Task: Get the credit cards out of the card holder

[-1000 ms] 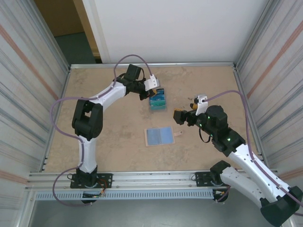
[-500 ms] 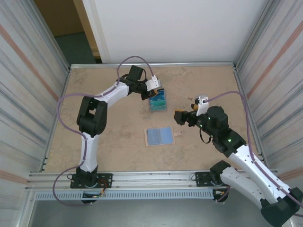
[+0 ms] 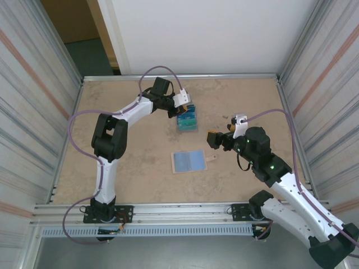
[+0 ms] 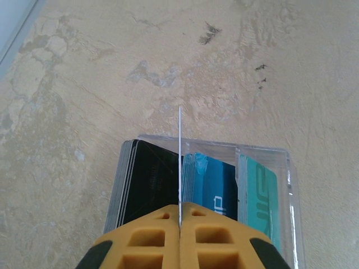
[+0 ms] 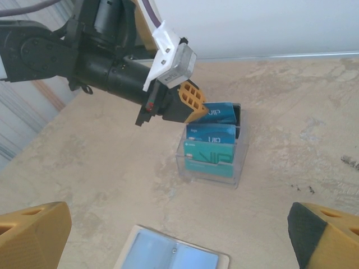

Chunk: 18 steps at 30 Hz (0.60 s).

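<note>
While the left fingers (image 4: 179, 216) pinch one blue card (image 5: 220, 113), edge-on to the wrist camera, a clear box (image 5: 240, 162) sits below it. The box holds three upright lots: black stack (image 4: 143, 182), blue stack (image 4: 216, 188), teal stack (image 4: 259, 193). The held card lines up between black and blue.

Wallet (image 3: 188, 161): open flat mid-bench (image 3: 129, 162), pale blue lining up, well apart from the left fingers. Its tab points toward the right fingers (image 3: 212, 139), which are spread wide, holding nothing, high above the bench.
</note>
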Each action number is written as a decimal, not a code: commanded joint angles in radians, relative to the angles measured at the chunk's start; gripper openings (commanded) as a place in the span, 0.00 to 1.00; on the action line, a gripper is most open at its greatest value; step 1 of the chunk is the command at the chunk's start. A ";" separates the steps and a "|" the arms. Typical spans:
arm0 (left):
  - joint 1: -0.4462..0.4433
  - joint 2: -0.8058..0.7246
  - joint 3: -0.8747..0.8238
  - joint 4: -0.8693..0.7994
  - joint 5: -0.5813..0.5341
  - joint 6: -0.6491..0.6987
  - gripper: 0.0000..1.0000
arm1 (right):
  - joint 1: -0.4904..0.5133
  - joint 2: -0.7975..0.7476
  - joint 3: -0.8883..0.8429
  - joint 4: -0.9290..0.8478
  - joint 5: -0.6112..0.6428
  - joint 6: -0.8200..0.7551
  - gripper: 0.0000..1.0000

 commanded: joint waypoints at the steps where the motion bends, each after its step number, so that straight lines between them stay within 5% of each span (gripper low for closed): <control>1: 0.000 -0.055 -0.013 0.049 0.019 -0.009 0.00 | -0.005 0.004 -0.005 0.007 -0.010 0.025 0.99; 18: 0.009 -0.114 -0.056 0.003 0.104 0.008 0.00 | -0.006 0.030 -0.005 0.024 -0.018 0.035 0.99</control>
